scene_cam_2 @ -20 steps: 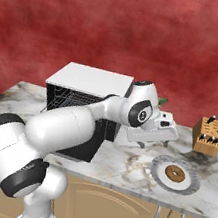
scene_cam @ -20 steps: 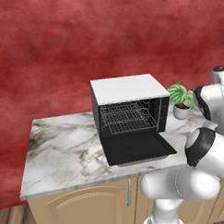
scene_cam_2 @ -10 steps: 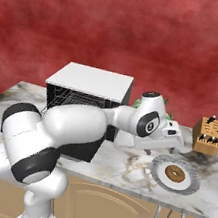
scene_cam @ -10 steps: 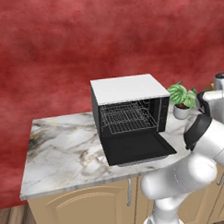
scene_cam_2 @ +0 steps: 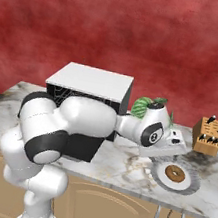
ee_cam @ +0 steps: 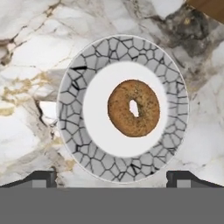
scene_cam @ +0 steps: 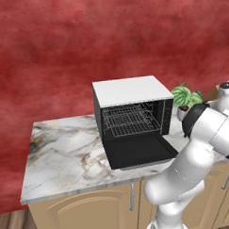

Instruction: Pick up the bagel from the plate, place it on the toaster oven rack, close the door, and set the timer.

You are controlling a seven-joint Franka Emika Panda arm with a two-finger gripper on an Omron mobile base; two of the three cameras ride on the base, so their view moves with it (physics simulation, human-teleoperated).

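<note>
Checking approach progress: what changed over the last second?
The arm swung right along the counter, bringing the gripper over the plate with the bagel. Nothing grasped or released; jaws stayed wide open. Bagel, plate, toaster oven with door down, and knife block unmoved.

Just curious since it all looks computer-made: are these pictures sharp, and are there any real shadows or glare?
Hand view: crisp, evenly lit, bagel and plate free of glare. Right base view: no clear shadow on the counter beneath the arm. Left base view: the toaster oven has a dim inside and flat white top.
</note>
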